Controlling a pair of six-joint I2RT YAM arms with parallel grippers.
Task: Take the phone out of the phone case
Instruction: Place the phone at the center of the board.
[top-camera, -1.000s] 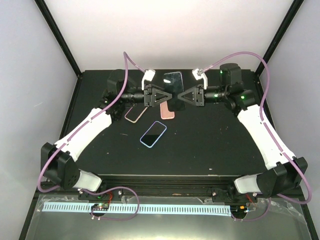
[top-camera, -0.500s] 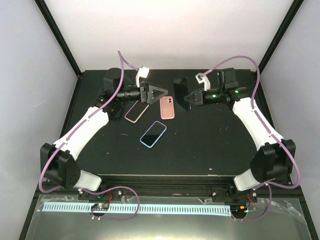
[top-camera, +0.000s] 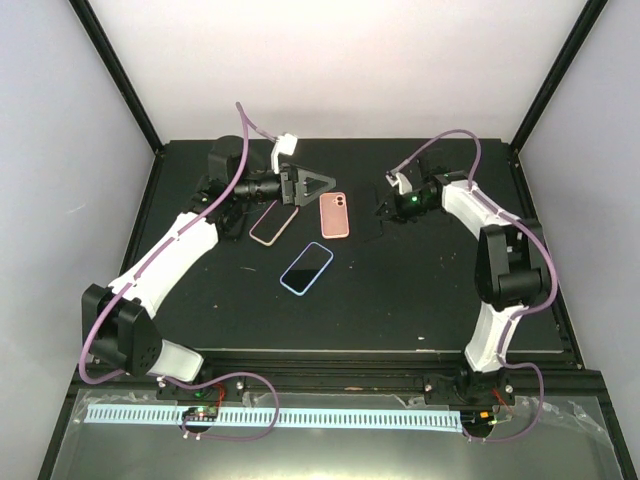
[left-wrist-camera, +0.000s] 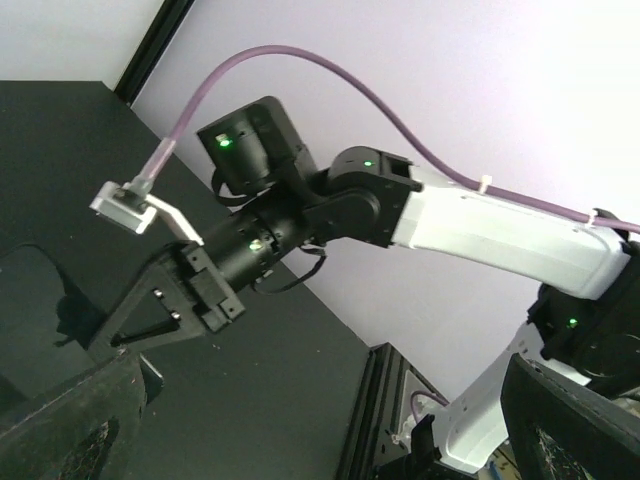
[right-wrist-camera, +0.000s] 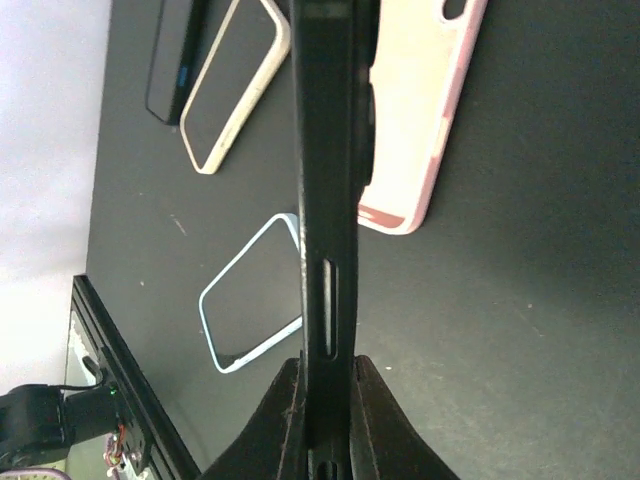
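At back of table (top-camera: 420, 290), left gripper (top-camera: 325, 182) has released, jaws wide, empty. Right gripper (right-wrist-camera: 325, 378) alone stays clamped on black slab (right-wrist-camera: 325, 150); phone or case unclear.

High fixed view looks down on the matte black table (top-camera: 400, 290); left wrist faces the white right arm (left-wrist-camera: 500, 230); right wrist, close down, shares the pale-blue-cased dark phone (right-wrist-camera: 250, 295) (top-camera: 307, 268) with it

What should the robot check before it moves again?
1. Right end effector shut on the thin black item: ok.
2. Left end effector open and empty: ok.
3. Whether that item is the phone or the case: cannot tell.
4. That item lifted off the table: cannot tell.
5. Pink item, beige-rimmed phone and blue-rimmed phone lying flat: ok.
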